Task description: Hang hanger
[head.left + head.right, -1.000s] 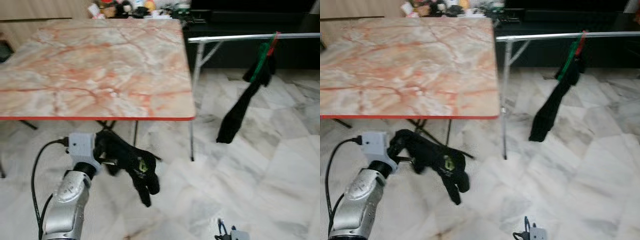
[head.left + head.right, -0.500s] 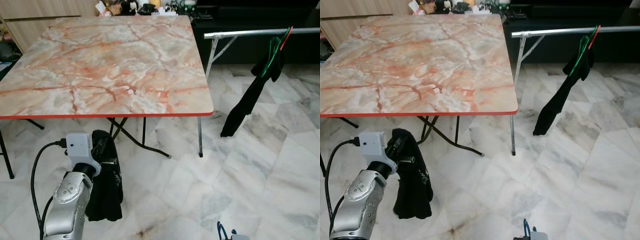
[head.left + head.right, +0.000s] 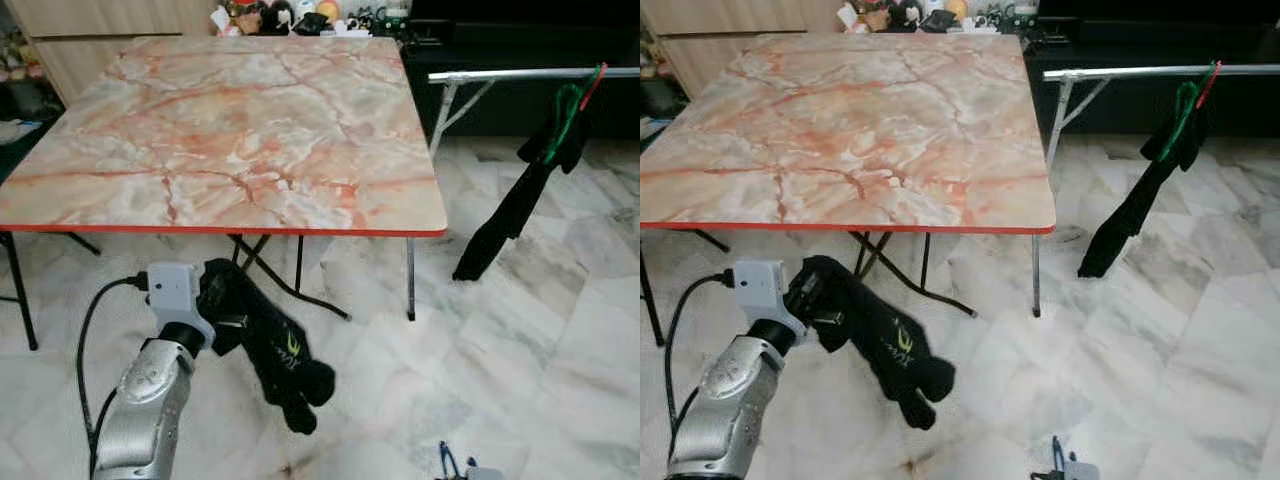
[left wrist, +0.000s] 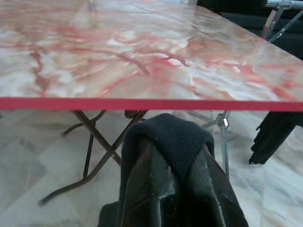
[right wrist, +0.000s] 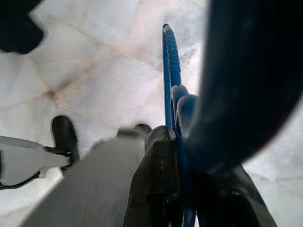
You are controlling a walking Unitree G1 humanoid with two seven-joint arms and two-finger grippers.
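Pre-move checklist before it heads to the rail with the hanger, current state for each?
1. Left gripper shut on black garment: ok, cloth draped over the jaws.
2. Right gripper shut on blue hanger: ok.
3. Garment on the hanger: not ok, each is in a separate gripper.
4. Rail has free space: ok, bare span left of the hung garment.
5. Path to the rail: ok, open floor lies between.
6. Garment off the floor: ok, it dangles from the left gripper.
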